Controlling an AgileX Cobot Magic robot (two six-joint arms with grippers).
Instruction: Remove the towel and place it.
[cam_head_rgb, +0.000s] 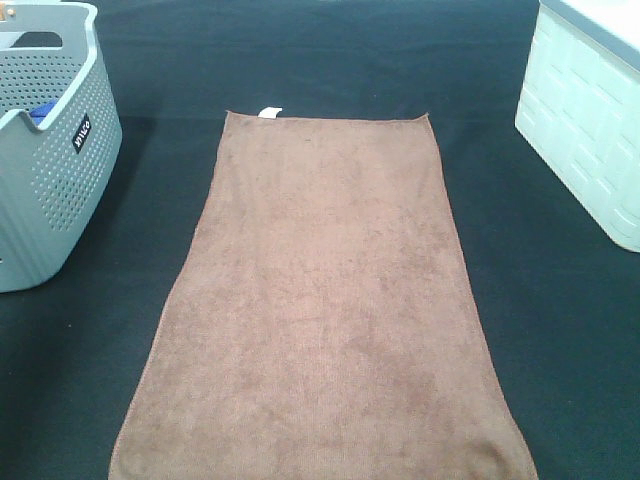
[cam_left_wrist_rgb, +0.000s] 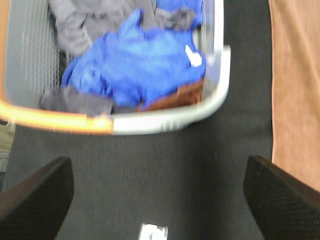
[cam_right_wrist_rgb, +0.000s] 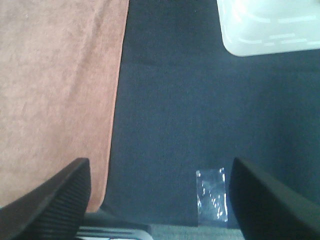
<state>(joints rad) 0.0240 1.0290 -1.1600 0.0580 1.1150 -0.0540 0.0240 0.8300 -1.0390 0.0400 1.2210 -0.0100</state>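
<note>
The brown towel (cam_head_rgb: 325, 310) lies flat and spread out on the black table cloth, its small white tag (cam_head_rgb: 270, 112) at the far short edge. Neither arm shows in the exterior high view. My left gripper (cam_left_wrist_rgb: 157, 195) is open and empty, above black cloth between the grey basket and the towel's long edge (cam_left_wrist_rgb: 297, 85). My right gripper (cam_right_wrist_rgb: 160, 200) is open and empty, above black cloth just beside the towel's other long edge (cam_right_wrist_rgb: 55, 85).
A grey perforated laundry basket (cam_head_rgb: 45, 150) stands at the left, holding blue and grey clothes (cam_left_wrist_rgb: 140, 60). A white box (cam_head_rgb: 590, 110) stands at the right, also in the right wrist view (cam_right_wrist_rgb: 270, 30). A clear tape patch (cam_right_wrist_rgb: 211, 194) lies on the cloth near the table's edge.
</note>
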